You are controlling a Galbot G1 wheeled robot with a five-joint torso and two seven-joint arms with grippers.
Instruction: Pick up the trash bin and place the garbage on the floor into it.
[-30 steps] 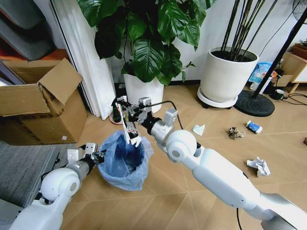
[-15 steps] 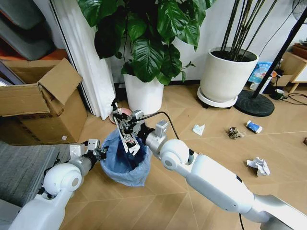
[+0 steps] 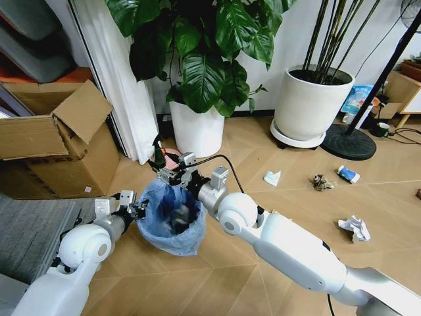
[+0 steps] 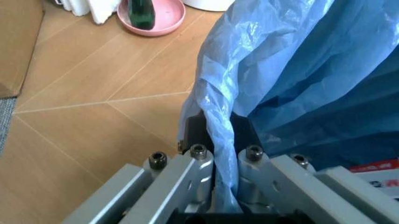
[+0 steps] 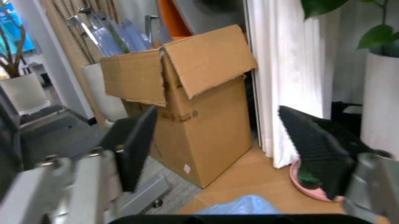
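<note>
Head view puts the right end effector (image 3: 168, 172) just above the far rim of the trash bin (image 3: 172, 220), fingers spread wide with nothing between them; the right wrist view confirms the gap, with only a cardboard box (image 5: 187, 98) and curtain (image 5: 283, 70) beyond it. A dark piece of garbage (image 3: 177, 220) lies inside the blue liner. The left end effector (image 4: 218, 175) is clamped on the bin's rim, the liner pinched between its 2 fingers, holding the bin close over the floor (image 3: 263, 191).

To do this step well, I judge the right arm should lift straight up clear of the liner before swinging away, so a finger does not snag the thin plastic, while the left keeps the bin level. More garbage waits well apart on the floor: a white wad (image 3: 355, 228), a white scrap (image 3: 272, 178), a grey wrapper (image 3: 321, 182) and a blue-white can (image 3: 348, 174).

No writing is readable; a red-edged label (image 4: 380, 173) shows inside the bin, its print too small to tell
</note>
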